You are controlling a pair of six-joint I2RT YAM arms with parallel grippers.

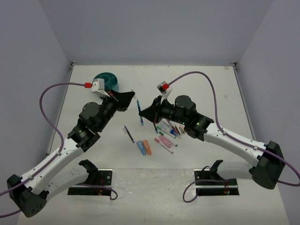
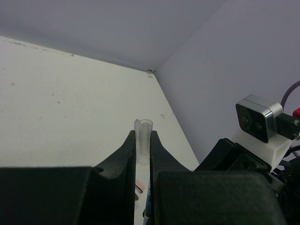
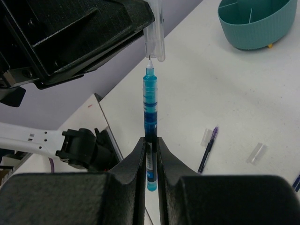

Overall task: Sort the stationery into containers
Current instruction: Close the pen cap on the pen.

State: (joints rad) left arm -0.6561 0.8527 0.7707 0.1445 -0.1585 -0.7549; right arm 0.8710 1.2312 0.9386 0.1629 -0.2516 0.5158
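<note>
Our left gripper point(image 2: 143, 137) pinches a clear cap point(image 2: 143, 125), our right gripper point(image 3: 150, 141) a blue pen point(image 3: 150, 98); markers point(image 1: 166, 134) crowd the desk point(image 1: 211, 93) middle, teal tub point(image 3: 253, 33) seemingly unfilled.

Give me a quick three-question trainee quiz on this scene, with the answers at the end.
1. True or false: the right fingers are shut on a blue pen.
2. What do the left fingers hold? A) an eraser B) a clear cap C) nothing
3. Short answer: in the top view, which arm's fingers are nearer the teal tub?
Key: 1 true; 2 B; 3 the left arm's.
</note>
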